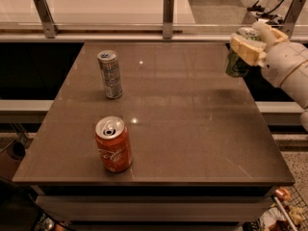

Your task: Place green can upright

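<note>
Grips the green can (236, 65) in the gripper (246, 49), jaws clenched on its upper half, airborne at the bench's (192, 124) right edge near the far right corner. Shows the long axis near vertical (silver top up); probably needs just 1 move, left and down onto bare top.

- The light is dim and warm overall, and the brightest area is the pale counter (110, 4) at 12 o'clock.
- Two small glare spots sit on the glossy table (192, 129), just left of centre.
- The gripper (246, 49) at 2 o'clock, clasping the green can (235, 67), is well lit. A faint dark patch lies on the tabletop beneath it.
- Deep shadow fills the space under the table at 6 o'clock.
</note>
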Motion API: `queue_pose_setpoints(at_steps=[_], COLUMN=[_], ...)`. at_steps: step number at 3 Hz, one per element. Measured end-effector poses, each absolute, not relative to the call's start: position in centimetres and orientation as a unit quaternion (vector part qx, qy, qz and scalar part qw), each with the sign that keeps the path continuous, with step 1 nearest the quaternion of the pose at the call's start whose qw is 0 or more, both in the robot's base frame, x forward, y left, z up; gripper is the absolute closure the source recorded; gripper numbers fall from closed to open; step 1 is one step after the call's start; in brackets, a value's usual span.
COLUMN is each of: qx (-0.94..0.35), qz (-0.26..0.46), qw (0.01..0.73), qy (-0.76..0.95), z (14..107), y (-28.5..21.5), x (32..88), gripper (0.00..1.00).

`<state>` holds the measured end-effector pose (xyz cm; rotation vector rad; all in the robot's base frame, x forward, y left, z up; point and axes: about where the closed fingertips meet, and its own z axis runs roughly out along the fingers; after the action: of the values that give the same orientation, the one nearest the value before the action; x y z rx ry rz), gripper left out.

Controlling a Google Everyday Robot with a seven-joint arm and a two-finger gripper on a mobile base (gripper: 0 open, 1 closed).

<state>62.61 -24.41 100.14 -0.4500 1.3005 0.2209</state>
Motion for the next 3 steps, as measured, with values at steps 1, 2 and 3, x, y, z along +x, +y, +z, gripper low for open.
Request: queue_pose_setpoints(at_steps=[1, 2, 3], qx=[-0.196, -0.198, -0.214], qz=[0.118, 0.107, 0.078], qw=[0.768, 0.770, 0.768], qy=[0.598, 0.597, 0.599], z=[98.3, 97.2, 96.1], y=[-22.4, -21.4, -21.0], x=[63.6, 64.6, 65.4], gripper=[1.00, 1.00, 1.00])
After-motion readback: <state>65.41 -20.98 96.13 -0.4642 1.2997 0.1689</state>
